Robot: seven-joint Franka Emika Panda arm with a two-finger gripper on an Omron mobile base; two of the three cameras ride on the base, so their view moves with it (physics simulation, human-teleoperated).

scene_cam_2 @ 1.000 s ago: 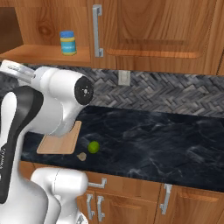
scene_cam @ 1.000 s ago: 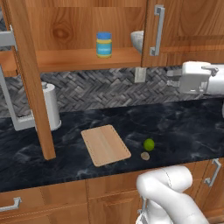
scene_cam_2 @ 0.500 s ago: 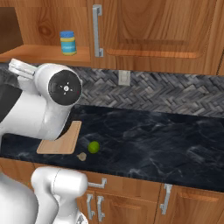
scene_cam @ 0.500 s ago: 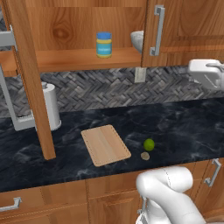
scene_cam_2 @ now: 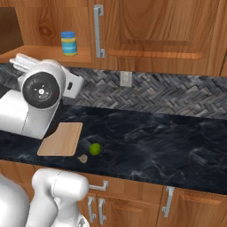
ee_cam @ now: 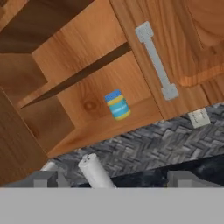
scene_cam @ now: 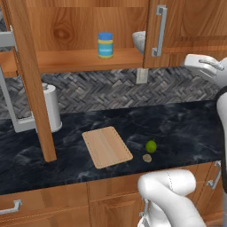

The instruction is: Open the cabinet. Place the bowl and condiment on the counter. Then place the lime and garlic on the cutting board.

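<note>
Cabinet open at upper left of the left base view, where the bowl peeks from behind the shut door; the hand view's centre shows the condiment on the shelf, fingers wide apart, empty. Lime and garlic sit right of the cutting board on the table

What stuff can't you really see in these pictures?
- Bowl: in the left base view, mostly hidden behind the closed cabinet door; just a sliver of its rim shows.
- Garlic: too small in both base views to make out its shape.
- Paper-towel roll: in the hand view, its bottom is hidden behind the gripper.
- Cutting board: in the right base view, the arm covers its left corner.
</note>
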